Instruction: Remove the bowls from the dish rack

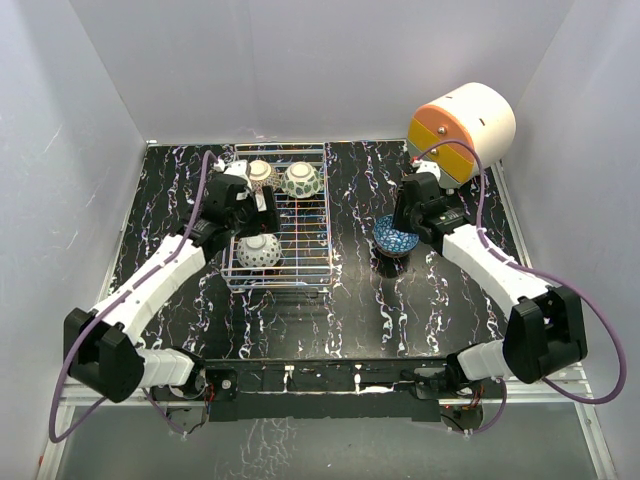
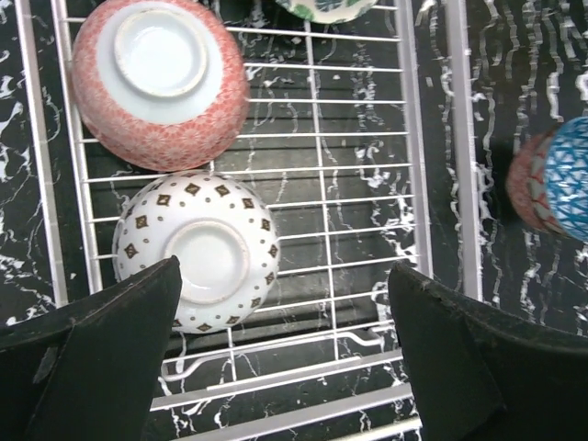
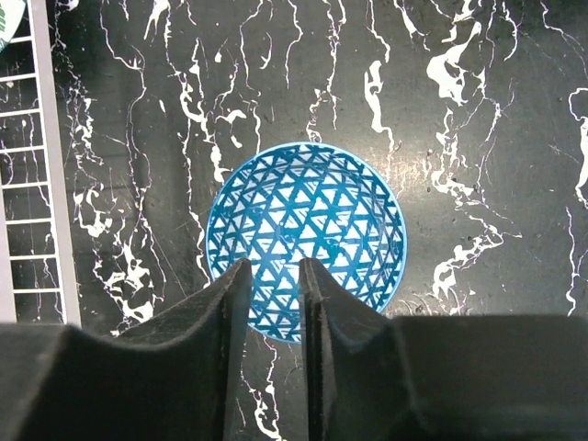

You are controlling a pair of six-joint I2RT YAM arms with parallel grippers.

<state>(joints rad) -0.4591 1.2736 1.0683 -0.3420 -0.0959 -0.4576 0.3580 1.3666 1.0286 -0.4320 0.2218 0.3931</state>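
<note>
The silver wire dish rack stands left of centre, and its grid fills the left wrist view. Four bowls lie upside down in it: a pink one, a white speckled one, a green one and a brown-patterned one. My left gripper is open and empty above the rack, with the speckled bowl by its left finger. A blue triangle-patterned bowl stands upright on the table right of the rack. My right gripper hovers over its near rim, jaws a narrow gap apart, holding nothing.
A white-and-orange cylindrical drawer unit stands at the back right. The blue bowl, red outside, also shows at the right edge of the left wrist view. White walls close in the black marbled table on three sides.
</note>
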